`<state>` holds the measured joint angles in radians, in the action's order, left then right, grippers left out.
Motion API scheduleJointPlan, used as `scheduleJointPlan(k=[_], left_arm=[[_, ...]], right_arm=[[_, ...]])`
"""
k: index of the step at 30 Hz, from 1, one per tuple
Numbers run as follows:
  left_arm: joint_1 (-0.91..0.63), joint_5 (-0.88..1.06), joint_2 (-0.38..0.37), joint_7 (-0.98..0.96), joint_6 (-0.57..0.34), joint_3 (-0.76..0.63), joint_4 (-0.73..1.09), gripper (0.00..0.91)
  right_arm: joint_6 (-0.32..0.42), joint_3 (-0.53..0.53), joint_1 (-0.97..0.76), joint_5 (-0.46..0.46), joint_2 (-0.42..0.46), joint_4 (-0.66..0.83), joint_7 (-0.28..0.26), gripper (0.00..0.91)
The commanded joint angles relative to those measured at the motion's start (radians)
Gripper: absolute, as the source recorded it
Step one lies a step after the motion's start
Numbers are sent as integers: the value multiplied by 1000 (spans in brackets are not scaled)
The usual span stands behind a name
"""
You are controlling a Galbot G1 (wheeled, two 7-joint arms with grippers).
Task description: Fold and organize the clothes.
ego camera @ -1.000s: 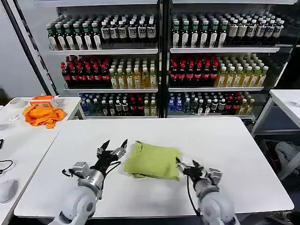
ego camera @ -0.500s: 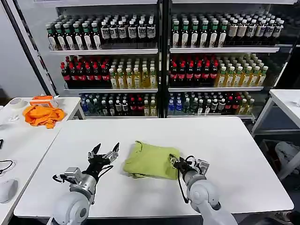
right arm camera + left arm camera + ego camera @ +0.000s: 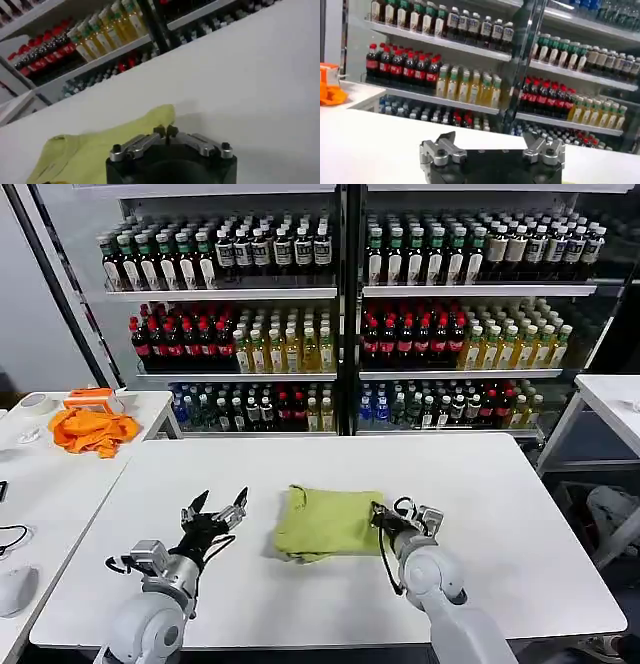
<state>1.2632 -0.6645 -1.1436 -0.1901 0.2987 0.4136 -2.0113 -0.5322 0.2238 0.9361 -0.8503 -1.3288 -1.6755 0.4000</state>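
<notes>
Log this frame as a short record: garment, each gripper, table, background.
garment: lime-green T-shirt, folded, flat on the white table
left gripper: open, above the table, left of the shirt, apart from it
right gripper: fingers closed, at the shirt's right edge
side table: orange cloth
background: shelves of bottled drinks

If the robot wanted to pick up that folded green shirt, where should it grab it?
Probably at a side edge, coming in low along the table. The T-shirt lies flat and folded, so only its stacked edges offer something to pinch. The right gripper, fingers shut, sits at its right edge; the left gripper is open, apart from it.
</notes>
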Motion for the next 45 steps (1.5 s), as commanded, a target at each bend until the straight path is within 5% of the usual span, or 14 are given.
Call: scheduleJointPlan(k=[1,2,4,5,9,15,24,33,45], left_arm=[[-4,-4,-7,1,-6,5,0,907],[-4,-4,-8,2,-8,5,0,907],[-3,2,-8,3,-15,-1,1,907],[-3,5,-8,3,-17,-2,3,907],[-3,41,-11,6,-30,-18,6,907],[7,159,-14,9,-74,-41,-10,907],[37,223,-38,-5,-97,-37,-57,907],[104,268,-52,-1,-112,-51,-109,907],[214,311,-57,3,-115,-51,-192,907]], right_arm=[[12,-14,-110,217,49,118,-75,0],[9,-14,-114,229,56,121,-89,0],[0,-14,-124,259,74,130,-120,665],[8,-14,-126,281,79,133,-141,907],[71,-8,-104,327,91,93,-174,907],[349,20,122,601,117,-53,-169,907],[524,252,513,658,116,-389,-177,907],[527,364,693,642,94,-535,-192,907],[504,380,737,647,62,-617,-189,907]])
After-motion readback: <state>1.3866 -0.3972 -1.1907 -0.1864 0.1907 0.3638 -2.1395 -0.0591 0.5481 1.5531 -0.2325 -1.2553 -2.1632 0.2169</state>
